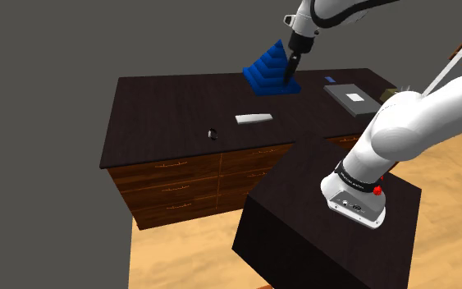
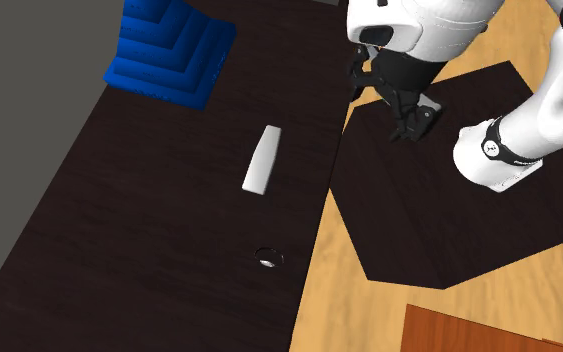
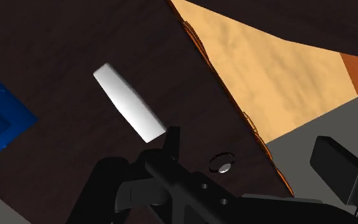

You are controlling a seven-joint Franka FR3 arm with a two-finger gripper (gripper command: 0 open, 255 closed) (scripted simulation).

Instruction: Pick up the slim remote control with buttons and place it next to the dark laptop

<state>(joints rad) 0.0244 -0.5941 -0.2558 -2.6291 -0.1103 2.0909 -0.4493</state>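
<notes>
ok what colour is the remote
The remote is plain white, clearest in the second exterior view.

Soft, even light from above leaves the dark tabletop (image 1: 171, 107) dim and matte, brightens the white arm (image 1: 409, 123) on top, greys its undersides, and warms the wooden floor (image 1: 180, 254).

Shoulder view: high beside the stand (image 1: 303, 222), looking down across the whole bench (image 1: 171, 107). Second exterior view: steeply overhead, closer, above the bench's front edge. Wrist view: nearest, sharing that stretch around the white remote (image 3: 130, 105).
</notes>
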